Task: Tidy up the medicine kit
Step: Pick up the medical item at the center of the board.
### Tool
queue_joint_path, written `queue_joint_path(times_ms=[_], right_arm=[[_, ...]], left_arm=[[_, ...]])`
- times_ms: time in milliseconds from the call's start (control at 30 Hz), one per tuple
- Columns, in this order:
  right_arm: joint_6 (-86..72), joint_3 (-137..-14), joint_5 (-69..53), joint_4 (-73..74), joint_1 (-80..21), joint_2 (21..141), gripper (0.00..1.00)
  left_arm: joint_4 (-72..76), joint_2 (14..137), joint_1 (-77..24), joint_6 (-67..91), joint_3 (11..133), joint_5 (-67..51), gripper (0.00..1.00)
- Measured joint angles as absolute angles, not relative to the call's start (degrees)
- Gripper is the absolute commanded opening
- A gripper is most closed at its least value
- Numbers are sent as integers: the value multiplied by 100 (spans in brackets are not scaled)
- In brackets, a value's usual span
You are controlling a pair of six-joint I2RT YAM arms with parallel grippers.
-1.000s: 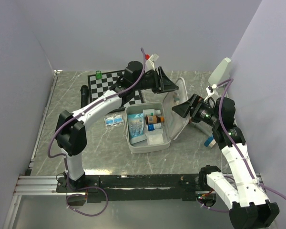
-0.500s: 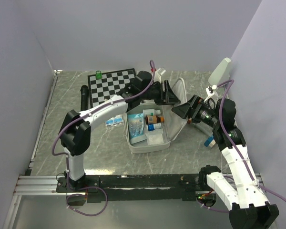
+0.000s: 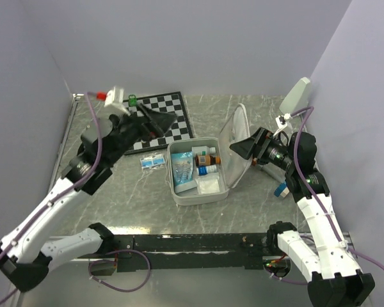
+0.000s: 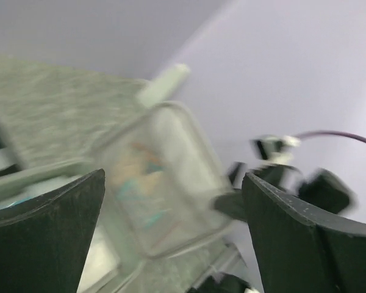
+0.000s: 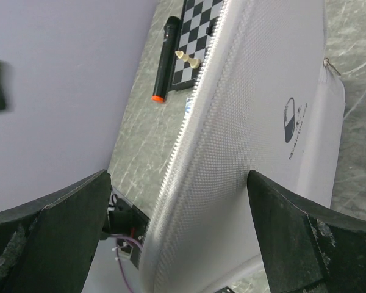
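Note:
The white medicine kit [image 3: 177, 192] lies open mid-table with bottles, boxes and packets inside. Its lid [image 3: 233, 137] stands nearly upright on the right. My right gripper [image 3: 241, 146] is open, its fingertips close against the lid's outer face. In the right wrist view the lid [image 5: 250, 122] with its pill logo fills the space in front of the open gripper [image 5: 178, 177]. My left gripper [image 3: 168, 118] is open and empty, raised over the chessboard [image 3: 179, 105], left of the kit's lid. The left wrist view is blurred and shows the open kit [image 4: 165, 183] beyond the gripper [image 4: 172, 177].
A blue packet [image 3: 152, 161] lies on the table left of the kit. A green piece [image 3: 132, 100] stands at the chessboard's back edge. A blue-white item [image 3: 281, 190] lies by the right arm. A black marker [image 5: 163, 58] lies beside the chessboard [image 5: 198, 30].
My left arm has swung away from the kit's lid to the left and risen over the chessboard. The right gripper and the lid have stayed in place.

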State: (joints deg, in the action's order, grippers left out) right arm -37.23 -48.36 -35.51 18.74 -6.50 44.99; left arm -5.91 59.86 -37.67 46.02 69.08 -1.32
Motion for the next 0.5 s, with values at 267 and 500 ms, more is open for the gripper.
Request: queue_joint_path(times_ms=[267, 500], right_arm=[[-3723, -4829, -3564, 1835, -663, 4589, 99], [-3723, -4757, -3568, 1739, -725, 4593, 99]], left_arm=[[-1796, 6606, -2410, 5203, 4698, 746, 81], [-1970, 7505, -2106, 5400, 4316, 1059, 83]])
